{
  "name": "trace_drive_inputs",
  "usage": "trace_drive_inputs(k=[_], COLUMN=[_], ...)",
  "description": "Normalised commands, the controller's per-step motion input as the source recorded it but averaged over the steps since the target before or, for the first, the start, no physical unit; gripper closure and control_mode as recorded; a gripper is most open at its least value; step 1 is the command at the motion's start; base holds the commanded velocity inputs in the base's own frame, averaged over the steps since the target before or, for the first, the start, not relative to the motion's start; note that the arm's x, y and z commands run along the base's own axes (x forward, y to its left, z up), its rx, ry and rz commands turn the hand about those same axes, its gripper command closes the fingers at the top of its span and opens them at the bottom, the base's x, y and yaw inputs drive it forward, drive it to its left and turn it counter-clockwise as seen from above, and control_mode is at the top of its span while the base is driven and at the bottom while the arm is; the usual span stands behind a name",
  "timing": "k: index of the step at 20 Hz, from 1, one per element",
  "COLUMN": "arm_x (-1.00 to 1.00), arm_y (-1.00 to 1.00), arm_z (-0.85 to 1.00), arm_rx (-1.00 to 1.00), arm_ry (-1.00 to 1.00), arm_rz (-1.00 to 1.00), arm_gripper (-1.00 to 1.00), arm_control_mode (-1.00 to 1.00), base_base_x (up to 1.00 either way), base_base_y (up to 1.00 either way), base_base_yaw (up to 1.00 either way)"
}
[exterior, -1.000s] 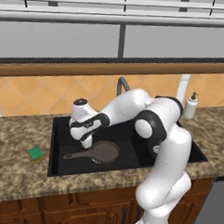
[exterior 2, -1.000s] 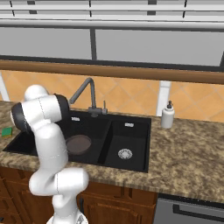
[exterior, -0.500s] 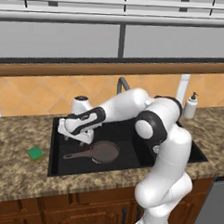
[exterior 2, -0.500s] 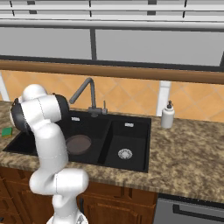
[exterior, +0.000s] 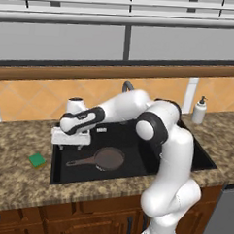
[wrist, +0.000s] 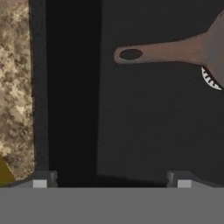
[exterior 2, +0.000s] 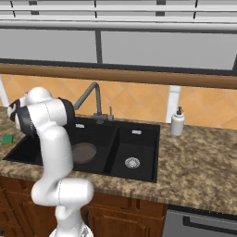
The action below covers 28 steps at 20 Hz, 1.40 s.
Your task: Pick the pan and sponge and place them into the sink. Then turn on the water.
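Pan [exterior: 109, 159] is down flat in the big left basin of the sink [exterior: 135, 176], handle pointing left, body partly over the drain in my hand view. That half looks done.

My gripper [exterior: 70, 146] hangs above the sink's left edge, fingers spread wide, nothing between them; the tips [wrist: 40, 178] sit far apart at the bottom of the hand view.

Sponge [exterior: 37, 159] is next. It lies on the granite counter [exterior: 18, 182] just left of the sink, green face up, near the front-left corner of the basin. A yellow-green sliver at the hand view's lower left is probably its corner.

Handling guess:
- light, soft, compressible, so it'll squash rather than slip
- low profile, so I need to go almost to the counter to get the fingers around its sides
- pinch across two opposite edges, centred; a corner grip would likely let it twist
- moderate squeeze is enough

Risk: fingers scuffing the counter, or nudging the sponge sideways before closing.

Faucet [exterior 2: 90, 95] shows no stream; water is not yet on.
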Motion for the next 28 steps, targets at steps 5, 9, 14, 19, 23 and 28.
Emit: trace_drive_inputs(k=[5,9,14,19,23,28], arm_x=[0.0,-0.02,0.0,0.0,0.0,-0.04], arm_y=[0.56,0.34,0.57,0.4,0.44,0.3], arm_z=[0.03,0.0,0.0,0.0,0.0,0.0], arm_rx=[-0.06,-0.03,-0.01,-0.01,-0.02,0.0], arm_ry=[-0.06,-0.02,-0.02,0.0,-0.01,-0.05], arm_rz=[0.01,0.04,0.05,0.09,0.05,0.04], arm_gripper=[-1.0,-1.0,-1.0,-1.0,-1.0,-1.0], arm_control_mode=[-1.0,-1.0,-1.0,-1.0,-1.0,-1.0], base_base_x=[0.0,0.0,0.0,0.0,0.0,0.0], base_base_y=[0.0,0.0,0.0,0.0,0.0,0.0], base_base_yaw=[0.0,0.0,0.0,0.0,0.0,0.0])
